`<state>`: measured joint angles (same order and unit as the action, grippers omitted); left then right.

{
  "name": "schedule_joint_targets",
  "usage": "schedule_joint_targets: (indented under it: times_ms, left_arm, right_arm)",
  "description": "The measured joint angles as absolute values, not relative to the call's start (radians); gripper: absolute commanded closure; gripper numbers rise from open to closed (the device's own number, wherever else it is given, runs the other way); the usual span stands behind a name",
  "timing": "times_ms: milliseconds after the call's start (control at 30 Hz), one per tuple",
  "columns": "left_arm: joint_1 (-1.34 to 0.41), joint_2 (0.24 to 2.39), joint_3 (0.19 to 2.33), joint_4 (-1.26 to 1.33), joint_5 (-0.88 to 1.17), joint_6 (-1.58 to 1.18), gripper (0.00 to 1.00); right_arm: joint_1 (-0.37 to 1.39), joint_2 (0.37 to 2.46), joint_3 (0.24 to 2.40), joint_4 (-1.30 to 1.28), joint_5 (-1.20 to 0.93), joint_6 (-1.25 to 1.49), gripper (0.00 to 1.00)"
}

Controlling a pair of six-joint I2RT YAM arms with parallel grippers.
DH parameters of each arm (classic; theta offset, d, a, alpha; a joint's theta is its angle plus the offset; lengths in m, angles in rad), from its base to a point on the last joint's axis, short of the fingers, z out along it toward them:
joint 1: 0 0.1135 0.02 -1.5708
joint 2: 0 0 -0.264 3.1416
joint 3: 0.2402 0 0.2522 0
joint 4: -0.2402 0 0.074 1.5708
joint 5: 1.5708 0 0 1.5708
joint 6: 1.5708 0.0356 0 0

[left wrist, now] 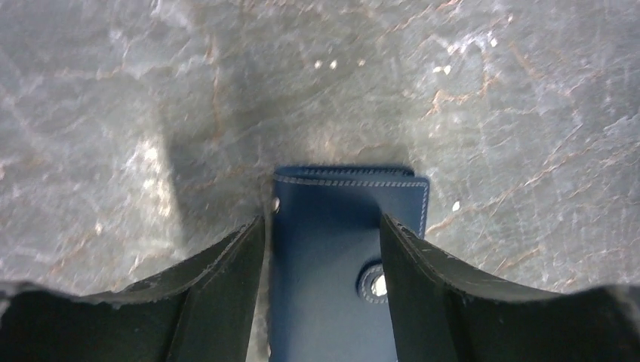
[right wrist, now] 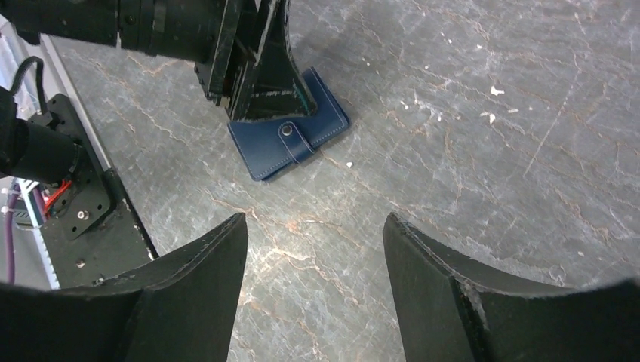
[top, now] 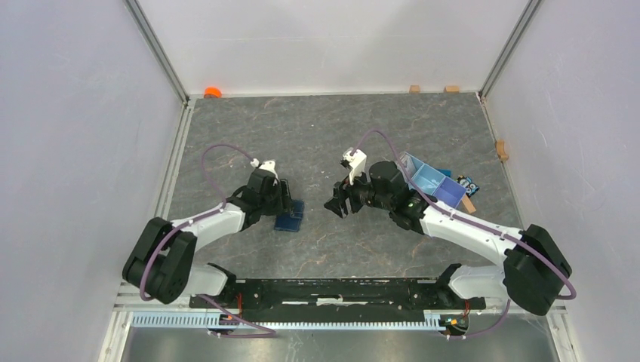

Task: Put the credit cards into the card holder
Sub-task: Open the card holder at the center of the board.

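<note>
The left gripper is pointed down at the table with its two black fingers spread apart, and the small navy-blue folding card holder lies right under the gap between them. From its wrist camera, the right-hand finger covers part of the card holder's right side and the edge of its metal snap button, so the fingers are above the cover rather than clamped on its edges. I can't tell whether the tips actually touch the leather. The card holder is folded shut, its strap snapped down, lying flat on the grey marble-patterned tabletop, a little left of centre and nearer the arms than the back wall. The right gripper hovers over bare table, well apart from the card holder. Its fingers are also spread and nothing is between them, and it is turned towards the card holder and the left arm. Behind the right wrist, partly hidden by it, sits a light-blue plastic tray with compartments, with a few small coloured pieces just beside its right end. Small wooden blocks rest along the far edge of the table.
</note>
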<state>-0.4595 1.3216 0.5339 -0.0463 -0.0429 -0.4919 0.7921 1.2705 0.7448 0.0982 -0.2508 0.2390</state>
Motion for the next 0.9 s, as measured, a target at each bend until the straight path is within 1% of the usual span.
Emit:
schedule_joint_targets:
  times_ms: [133,333,433,500,600,700,800,900]
  left_arm:
    - [-0.458,1.382,0.540,0.056,-0.008,-0.457,0.37]
    - [-0.471,1.467,0.529,0.250,0.137,-0.447,0.41]
    - [-0.514,1.493,0.529,0.299,0.193,-0.447,0.41]
    - [-0.542,1.489,0.529,0.300,0.205,-0.447,0.39]
    - [-0.552,1.422,0.530,0.218,0.142,-0.447,0.32]
    - [-0.551,1.274,0.539,0.079,0.018,-0.455,0.28]
    - [-0.549,1.129,0.557,-0.039,-0.078,-0.487,0.28]
    - [-0.545,1.045,0.570,-0.142,-0.127,-0.532,0.33]
  right_arm:
    - [0.792,1.242,0.705,0.097,-0.224,0.237,0.29]
    - [0.792,1.203,0.648,0.087,-0.183,0.231,0.28]
    - [0.792,1.192,0.631,0.087,-0.179,0.232,0.28]
    - [0.792,1.181,0.620,0.089,-0.178,0.236,0.27]
    - [0.792,1.168,0.604,0.104,-0.183,0.256,0.28]
    - [0.792,1.169,0.578,0.153,-0.217,0.299,0.31]
    - [0.799,1.200,0.553,0.232,-0.261,0.365,0.36]
    - [0.828,1.275,0.550,0.308,-0.294,0.432,0.41]
